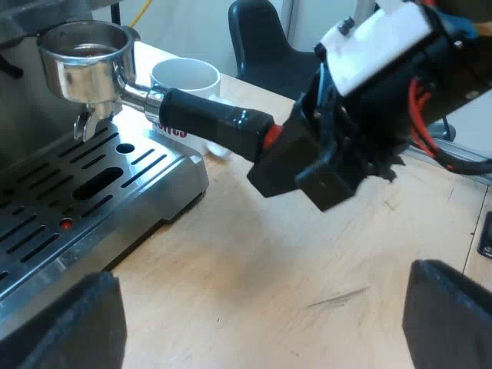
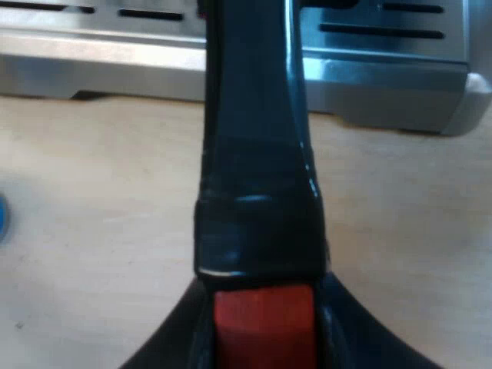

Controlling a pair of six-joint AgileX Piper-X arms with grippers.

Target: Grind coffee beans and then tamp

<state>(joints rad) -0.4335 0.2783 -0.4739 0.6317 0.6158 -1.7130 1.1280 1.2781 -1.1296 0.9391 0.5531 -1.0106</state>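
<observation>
The metal holder hangs over the espresso machine's drip tray, its basket up under the machine's front with brown grounds inside. My right gripper grips the far end of its dark handle. In the right wrist view that gripper is shut on the handle, with the red end between its fingers. My left gripper hovers open above the wooden table, a short way from the holder, its fingers spread wide with nothing between them.
A white mug stands on the table just behind the handle, beside the drip tray. A black chair is beyond the table's edge. A sliver of something blue lies on the table near the tray's front.
</observation>
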